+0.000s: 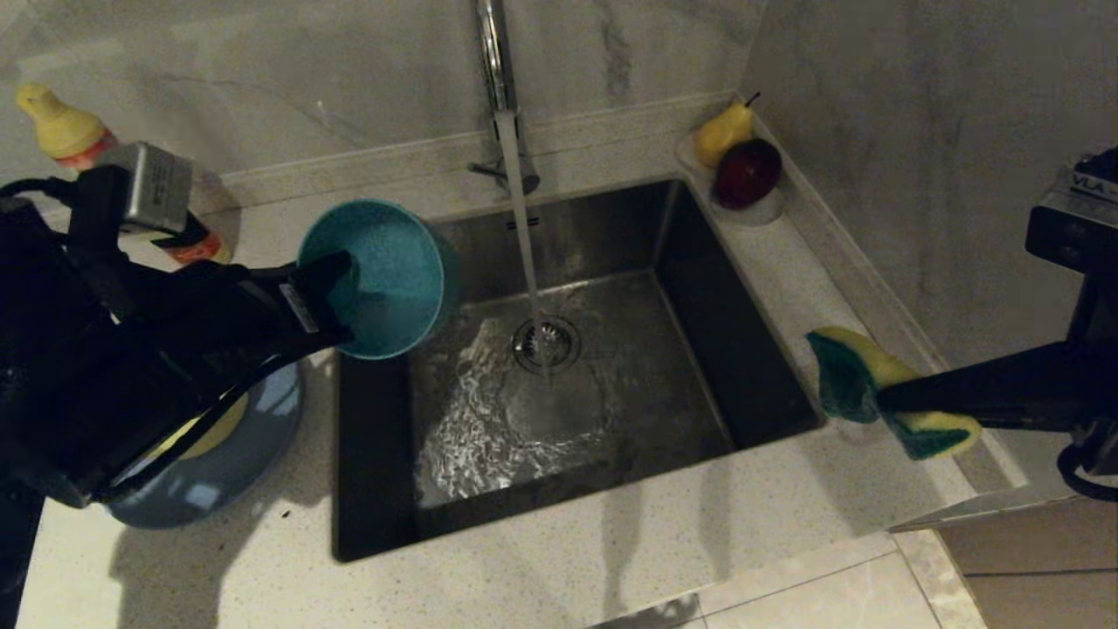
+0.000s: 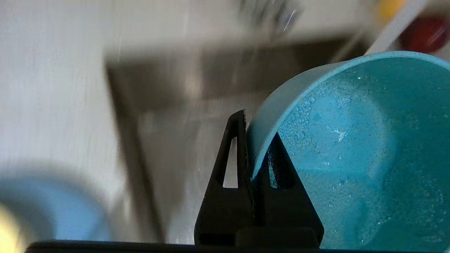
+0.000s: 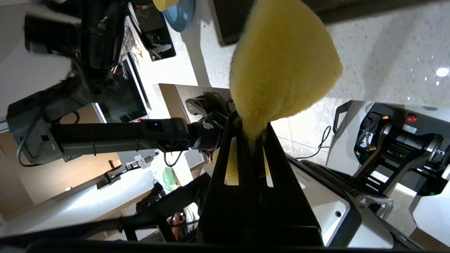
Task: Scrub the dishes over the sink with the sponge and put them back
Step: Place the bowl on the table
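Head view: left pincer (image 1: 336,297) pinches teal round bowl (image 1: 377,278) by rim, tilted over steel sink (image 1: 742,349)'s left edge.
L wrist: same.
R wrist: right pincer (image 3: 254,135) squeezes yellow-green sponge (image 3: 281,63) above worktop (image 3: 386,52).
Step prob: set bowl down on counter.

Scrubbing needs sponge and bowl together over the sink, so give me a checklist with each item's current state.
1. Left gripper shut on the rim of the teal bowl: ok, one finger inside the wall, one outside.
2. Bowl over the sink: not ok, it hangs tilted at the basin's left edge, partly above the counter.
3. Right gripper shut on the sponge: ok, pinched at the middle.
4. Sponge over the sink: not ok, it is above the counter to the basin's right.
5. Water running from the tap: ok, the stream falls to the drain strainer.
6. Bowl interior wetted: ok, droplets show inside.
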